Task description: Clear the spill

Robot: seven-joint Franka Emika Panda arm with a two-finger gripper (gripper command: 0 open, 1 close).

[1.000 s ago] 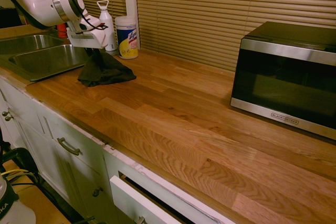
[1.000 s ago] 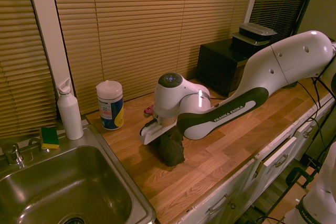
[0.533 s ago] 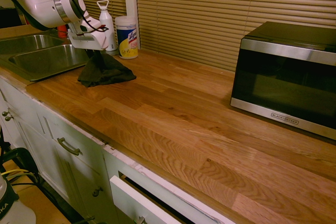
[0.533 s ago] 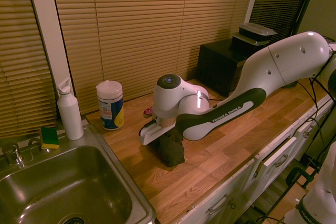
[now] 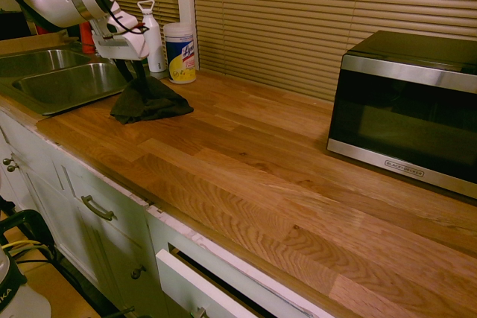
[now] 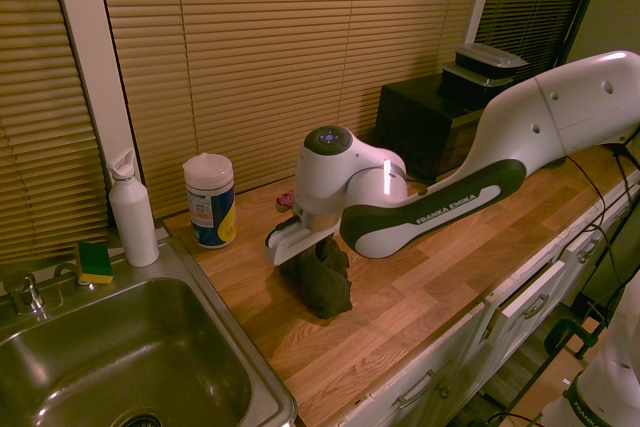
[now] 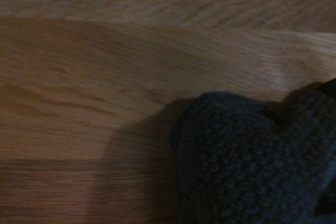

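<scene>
First exterior view: the pincer (image 5: 134, 82) is over the dark cloth (image 5: 151, 102), its two fingers parted, the tips down by the upper folds. No clamped fabric shows between them. The cloth lies in a crumpled mound on the wooden counter (image 5: 246, 176). The spill cannot be made out in any view; perhaps the mound covers it.

Should the arm (image 6: 440, 209) lift now, a fold could snag on a fingertip and drag the cloth, smearing whatever wet lies beneath. If more wiping is wanted, open fingers would leave the cloth behind, and a shallow grip on its bunched top could slip. A sideways swing towards the sink could knock the wipes tub (image 6: 210, 202) or the white bottle (image 6: 133, 215).

The counter is striped wood, running from the steel sink (image 5: 71, 88) to the microwave (image 5: 410, 109). A green and yellow sponge (image 6: 95, 263) sits at the sink's back edge. Closed blinds (image 5: 328, 20) line the wall, and a drawer (image 5: 201, 288) stands pulled out below.
</scene>
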